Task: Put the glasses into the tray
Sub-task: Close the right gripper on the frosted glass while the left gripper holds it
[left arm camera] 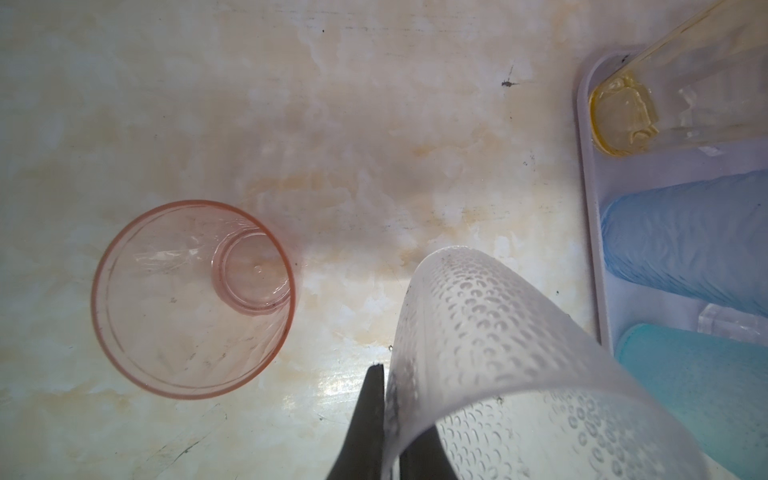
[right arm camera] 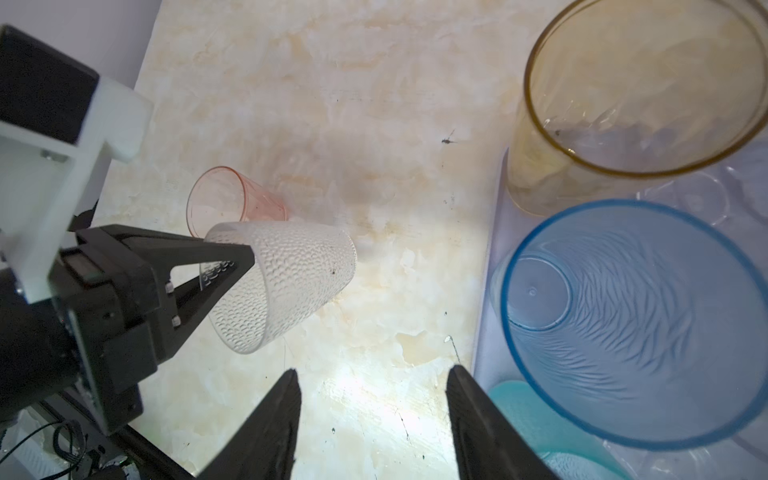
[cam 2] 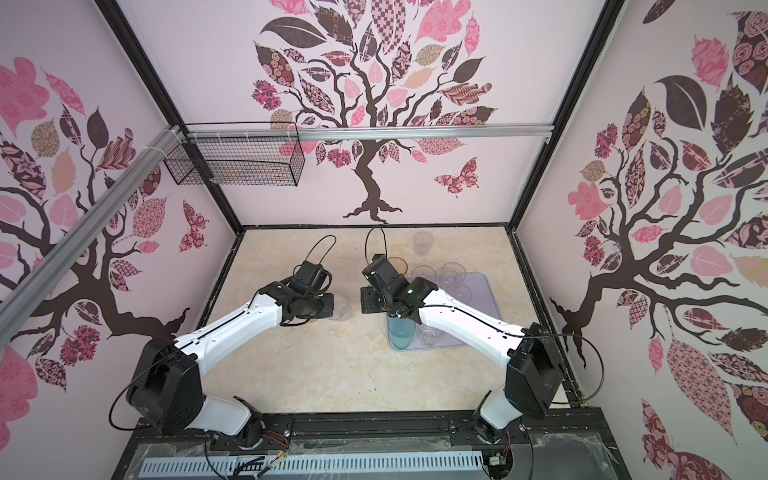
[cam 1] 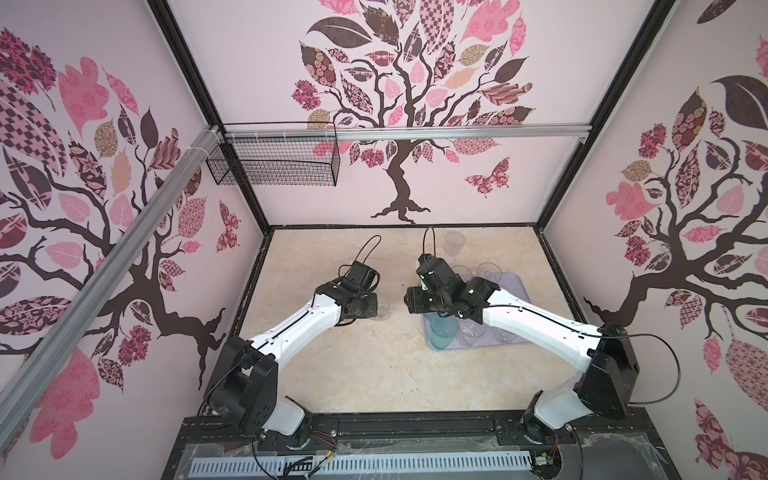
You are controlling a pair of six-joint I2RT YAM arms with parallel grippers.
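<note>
My left gripper (left arm camera: 390, 399) is shut on the rim wall of a clear dimpled glass (left arm camera: 498, 353), one finger outside and one inside. It holds that glass (right arm camera: 286, 286) tilted above the table, left of the tray (right arm camera: 484, 291). A pink glass (left arm camera: 193, 299) stands on the table beyond it. My right gripper (right arm camera: 372, 370) is open with nothing between its fingers, over bare table just beside the tray's left rim. In the pale-lavender tray (cam 1: 517, 291) stand an amber glass (right arm camera: 640, 83), a blue glass (right arm camera: 623, 324), a teal glass (cam 1: 442, 332) and several clear glasses (cam 1: 471, 332).
One clear glass (cam 1: 453, 243) stands on the table behind the tray, near the back wall. A black wire basket (cam 1: 274, 162) hangs from the rail high on the back left. Patterned walls close in the marble tabletop (cam 1: 374, 374) on three sides.
</note>
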